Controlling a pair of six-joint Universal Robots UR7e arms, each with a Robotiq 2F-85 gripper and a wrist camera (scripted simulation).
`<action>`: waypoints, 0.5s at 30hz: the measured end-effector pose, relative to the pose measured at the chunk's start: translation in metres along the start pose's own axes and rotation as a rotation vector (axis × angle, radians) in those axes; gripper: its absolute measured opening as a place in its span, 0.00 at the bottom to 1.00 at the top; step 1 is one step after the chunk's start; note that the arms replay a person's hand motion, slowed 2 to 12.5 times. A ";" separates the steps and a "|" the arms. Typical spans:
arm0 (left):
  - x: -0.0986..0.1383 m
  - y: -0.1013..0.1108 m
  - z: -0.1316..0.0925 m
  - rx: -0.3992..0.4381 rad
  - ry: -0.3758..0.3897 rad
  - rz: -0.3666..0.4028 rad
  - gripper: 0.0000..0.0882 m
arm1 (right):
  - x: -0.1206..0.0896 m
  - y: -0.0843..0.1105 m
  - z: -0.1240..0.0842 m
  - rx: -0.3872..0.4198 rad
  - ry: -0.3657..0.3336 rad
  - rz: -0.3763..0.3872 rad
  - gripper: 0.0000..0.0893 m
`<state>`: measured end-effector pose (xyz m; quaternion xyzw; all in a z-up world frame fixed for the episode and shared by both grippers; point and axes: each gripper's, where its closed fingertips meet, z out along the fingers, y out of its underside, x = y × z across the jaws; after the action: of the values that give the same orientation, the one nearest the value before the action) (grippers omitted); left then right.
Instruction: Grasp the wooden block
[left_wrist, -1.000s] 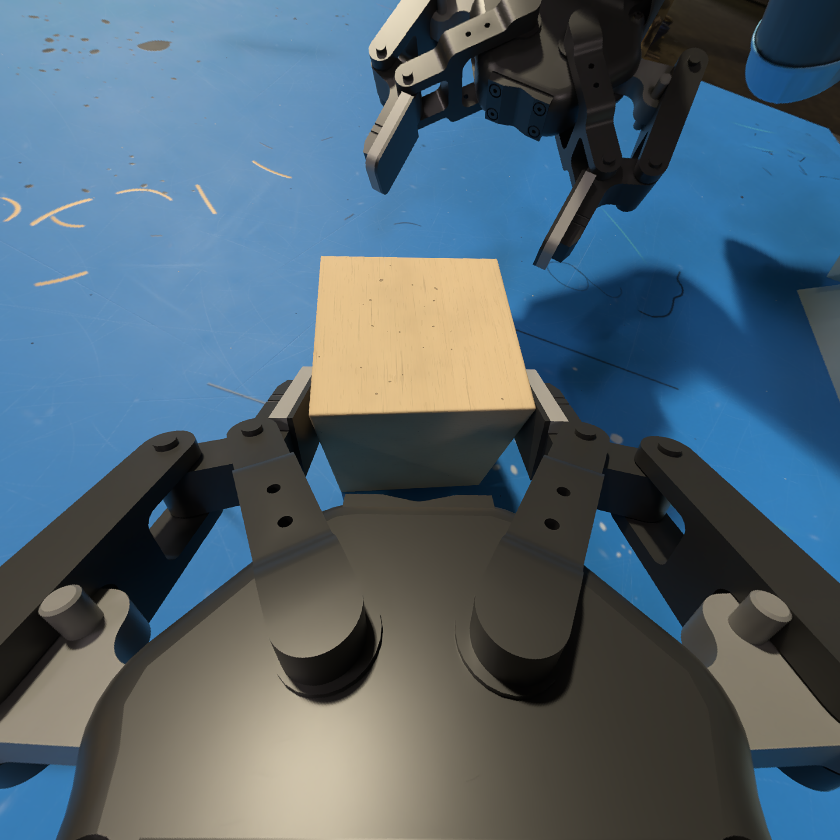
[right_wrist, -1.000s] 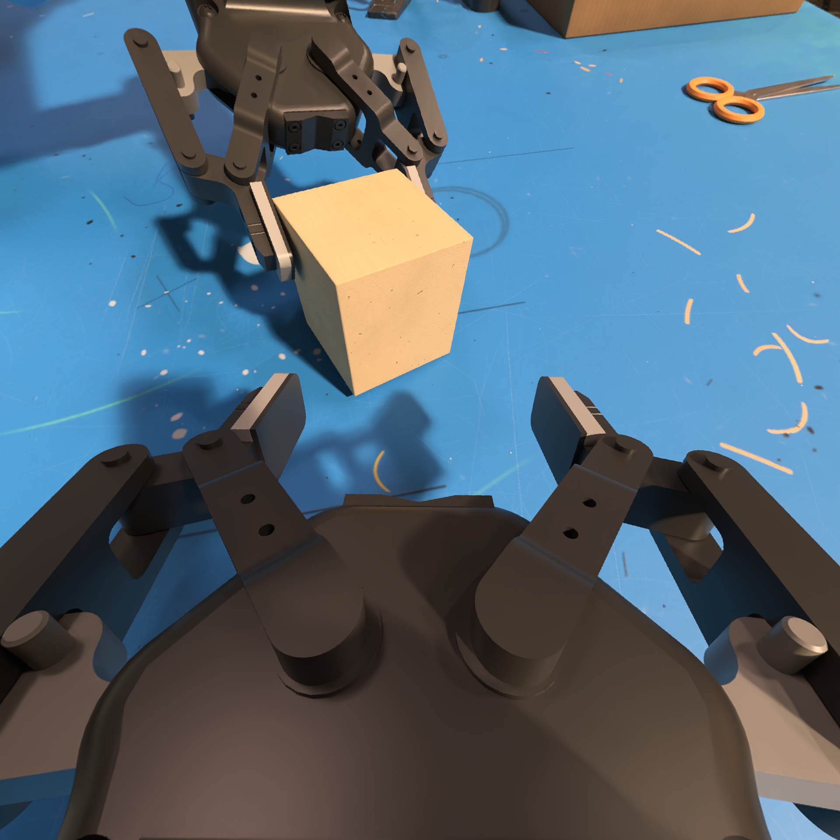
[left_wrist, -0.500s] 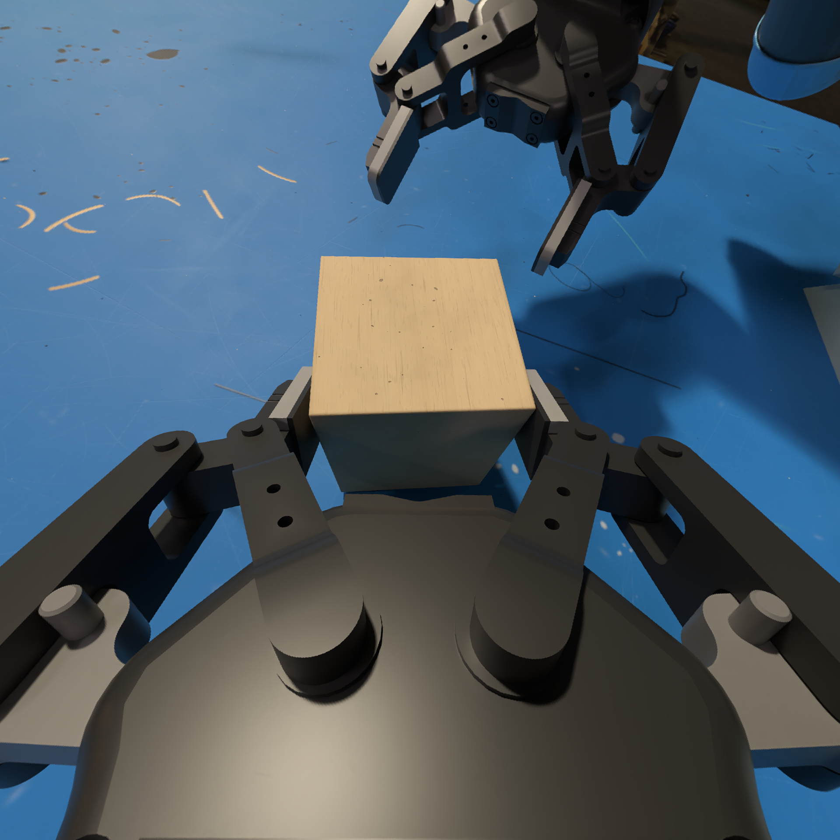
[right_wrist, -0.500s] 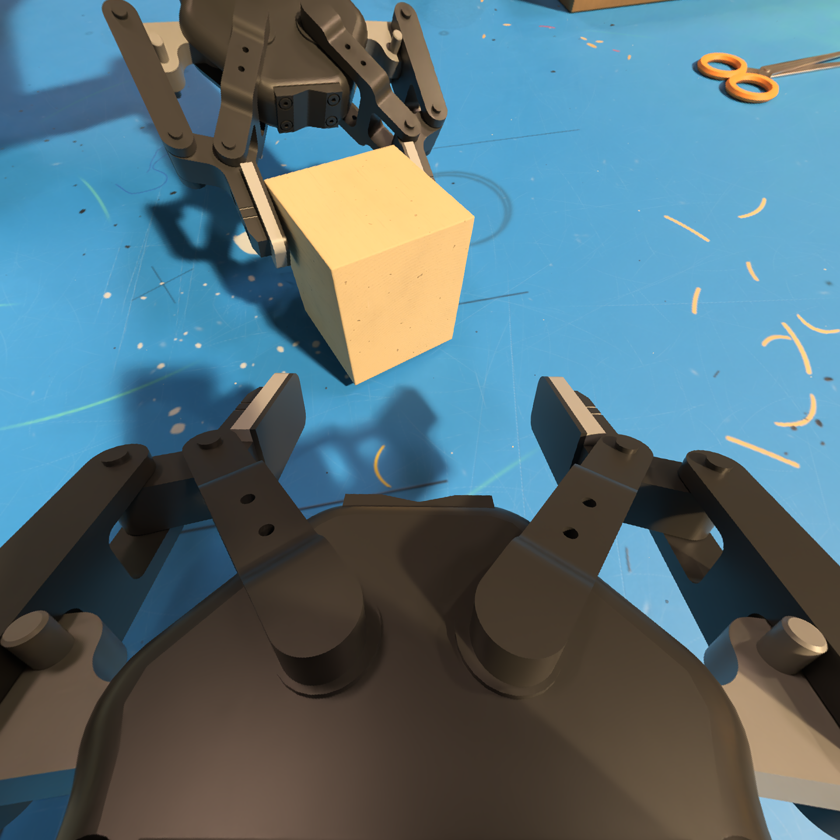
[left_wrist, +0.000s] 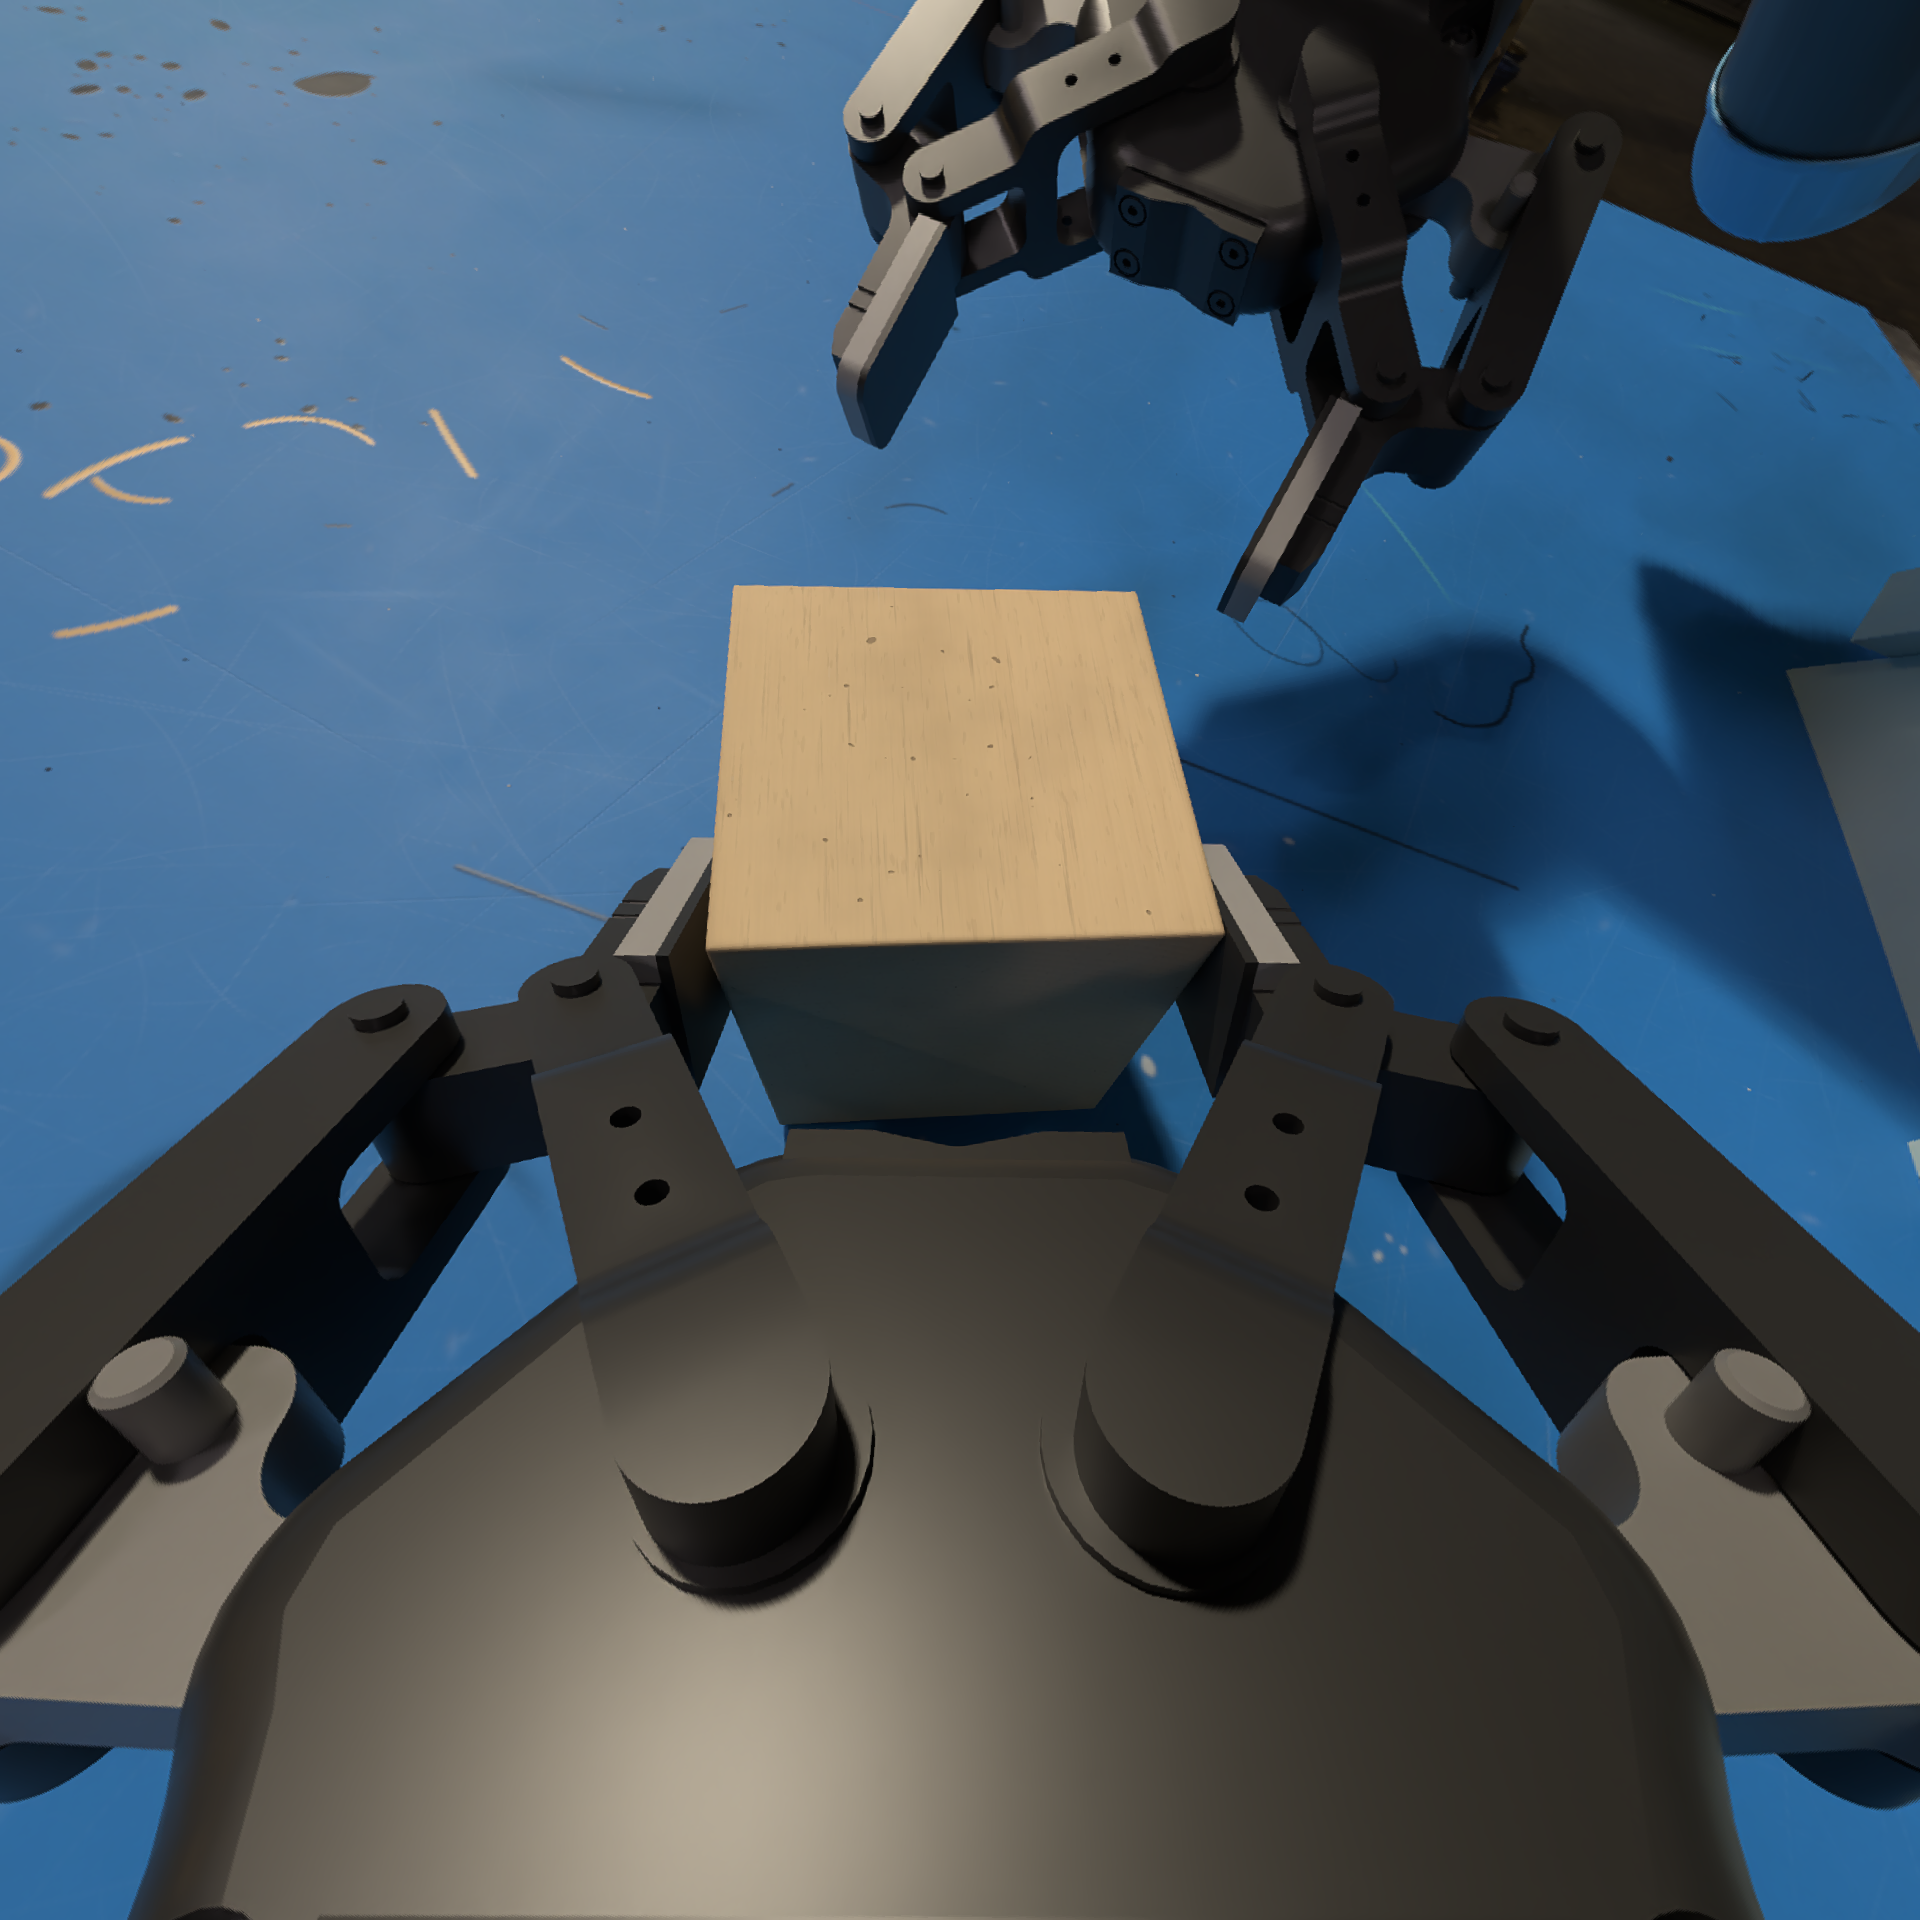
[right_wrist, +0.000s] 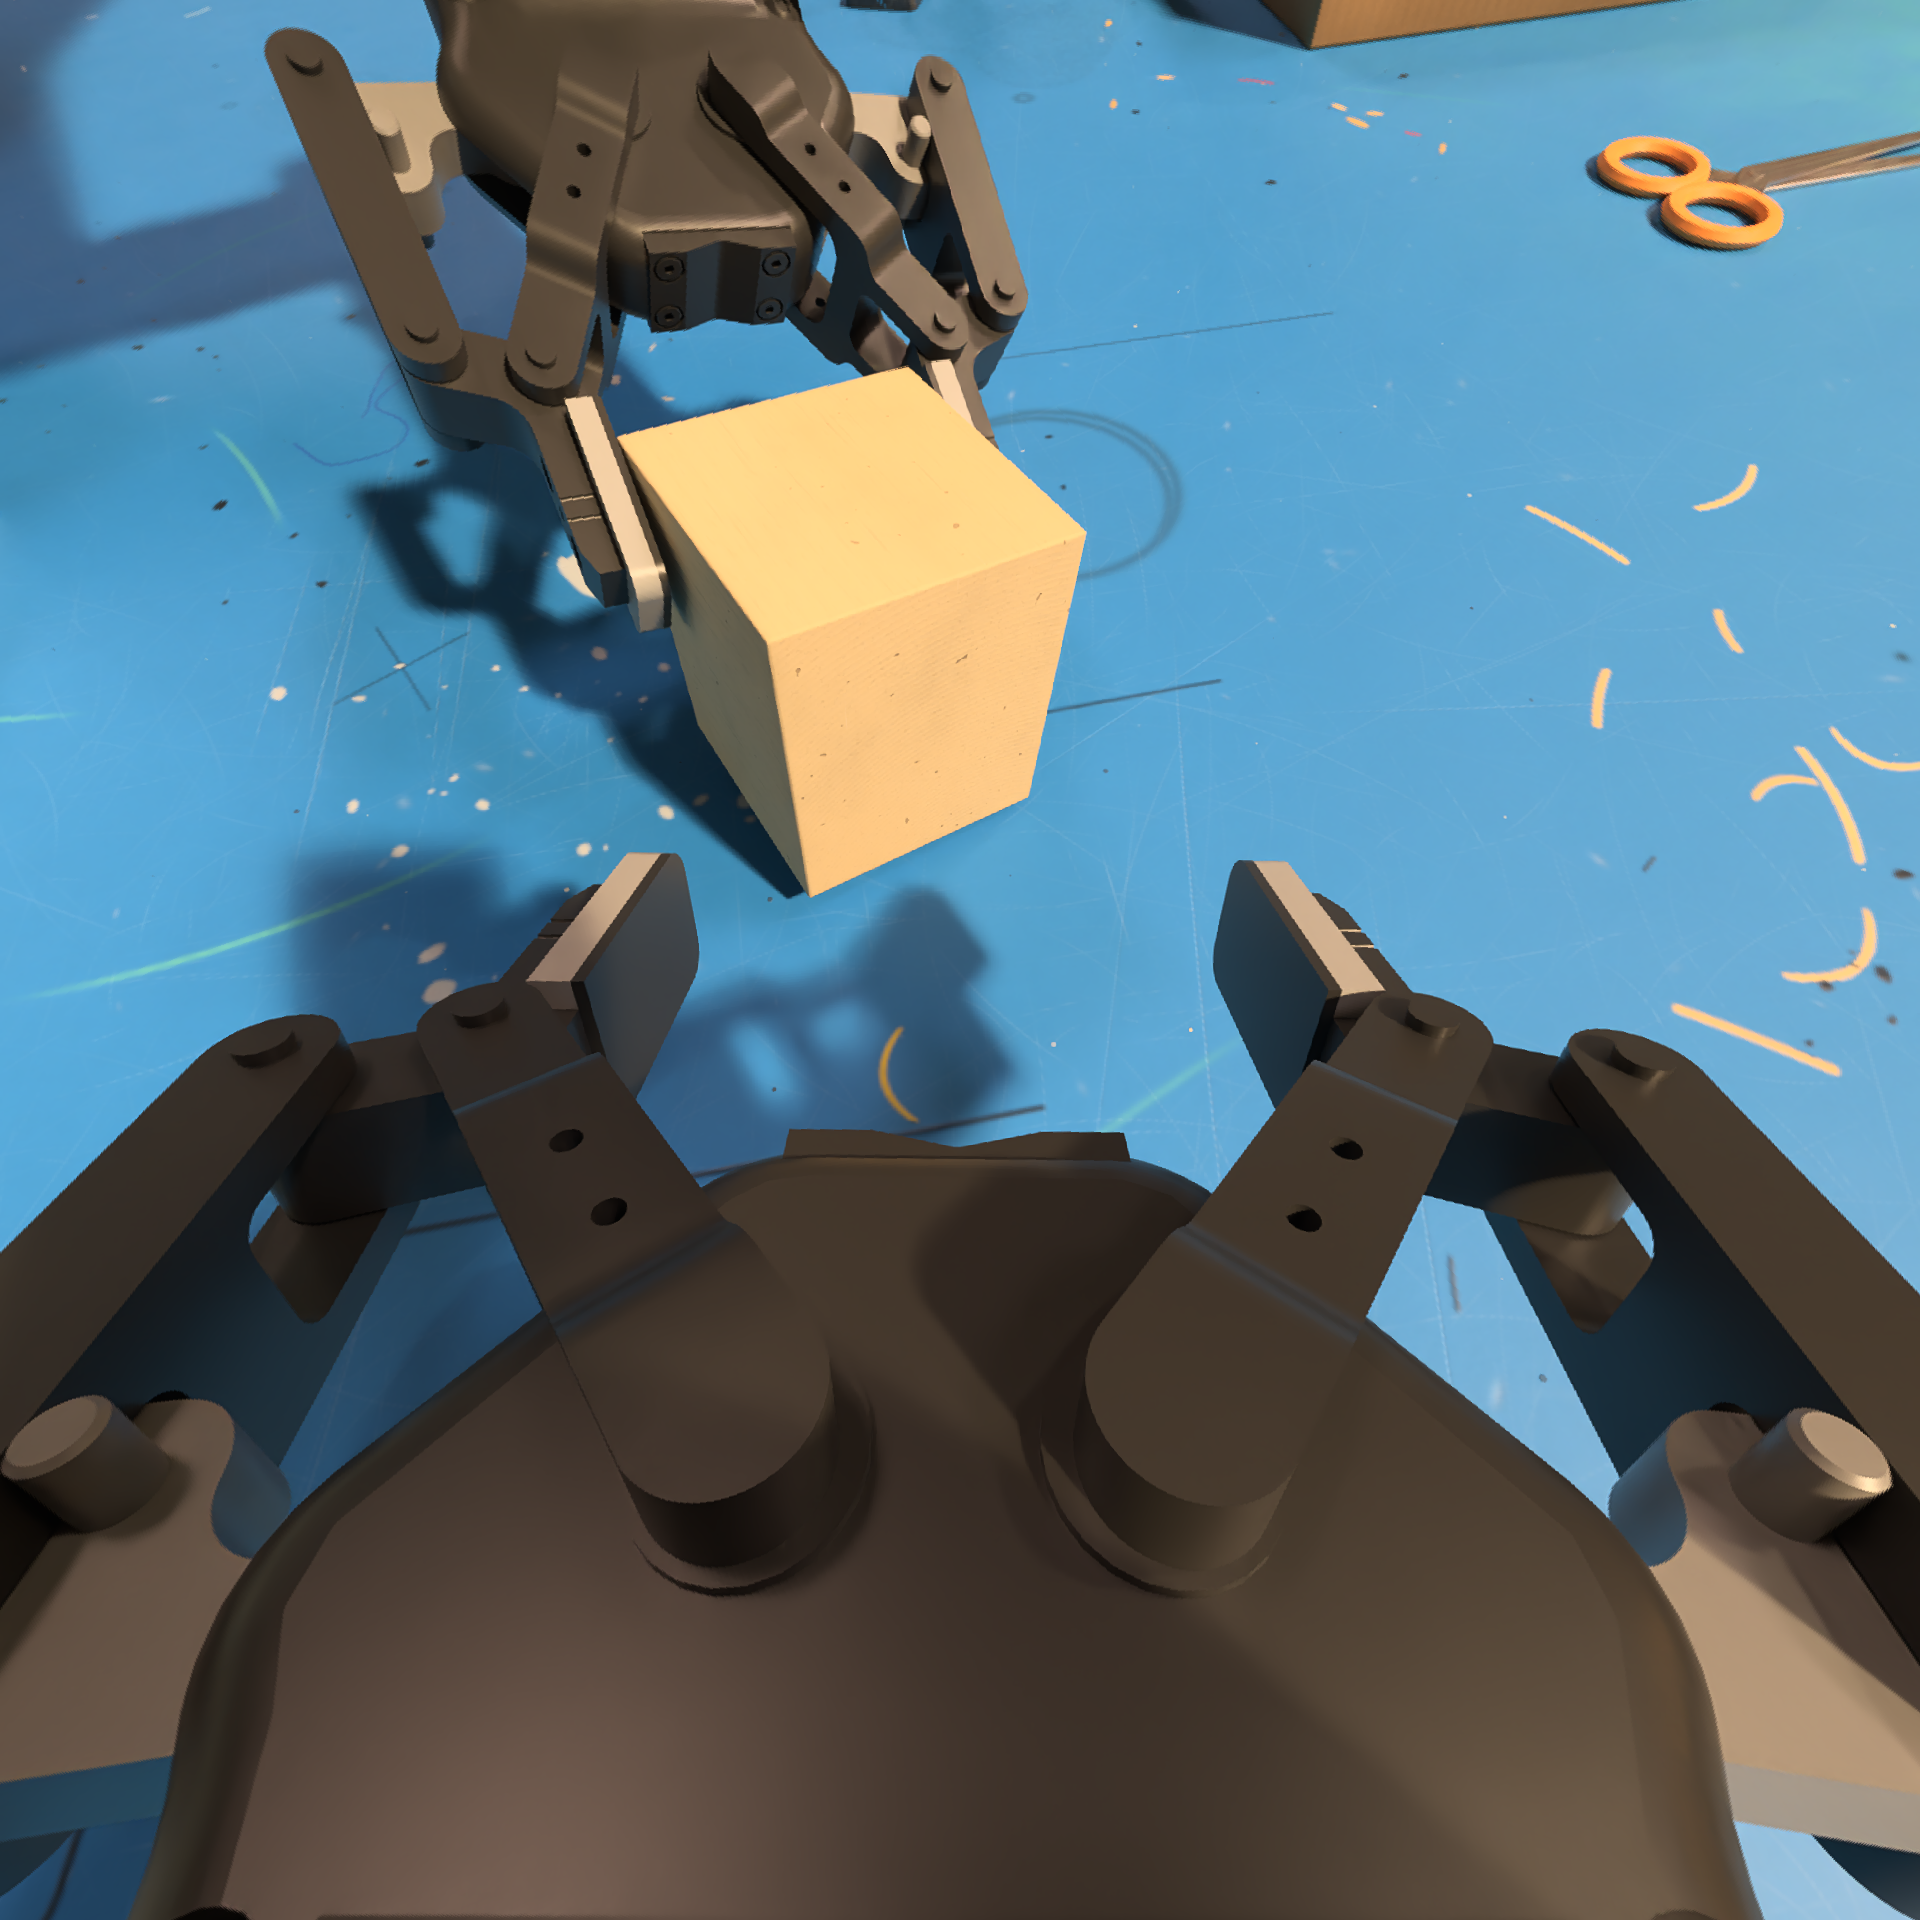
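Observation:
The wooden block (left_wrist: 956, 769) is a pale cube over the blue table. My left gripper (left_wrist: 956, 930) is shut on it, one pad pressed on each side near its lower part. It also shows in the right wrist view, where the block (right_wrist: 883, 623) sits between the left gripper's fingers (right_wrist: 613, 520). I cannot tell whether the block rests on the table or hangs just above it. My right gripper (right_wrist: 956, 920) is open and empty, just short of the block's near corner. It also shows beyond the block in the left wrist view (left_wrist: 1091, 447), jaws spread wide.
Orange-handled scissors (right_wrist: 1688, 192) lie at the far right. The edge of a brown box (right_wrist: 1455, 16) shows at the top. A grey flat object (left_wrist: 1870, 790) lies at the right edge. The blue table (right_wrist: 1455, 727) bears scratches and orange marks.
Both views have shifted only slightly. The left gripper has stayed shut on the block and the right gripper has stayed open near it.

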<state>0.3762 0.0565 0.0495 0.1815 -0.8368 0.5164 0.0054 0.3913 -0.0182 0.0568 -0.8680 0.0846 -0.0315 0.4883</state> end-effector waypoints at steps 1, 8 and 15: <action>0.000 0.000 0.000 0.000 -0.001 0.000 0.79 | 0.000 0.000 0.000 -0.001 0.000 0.001 0.96; 0.004 0.000 -0.002 -0.007 0.001 -0.001 0.79 | -0.004 -0.001 -0.001 -0.008 -0.002 0.006 0.96; 0.005 0.000 -0.003 -0.013 0.017 -0.031 0.79 | -0.005 -0.003 -0.002 -0.004 -0.005 0.023 0.96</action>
<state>0.3708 0.0575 0.0521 0.1902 -0.8372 0.5123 0.0216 0.3860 -0.0174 0.0609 -0.8680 0.0933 -0.0236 0.4871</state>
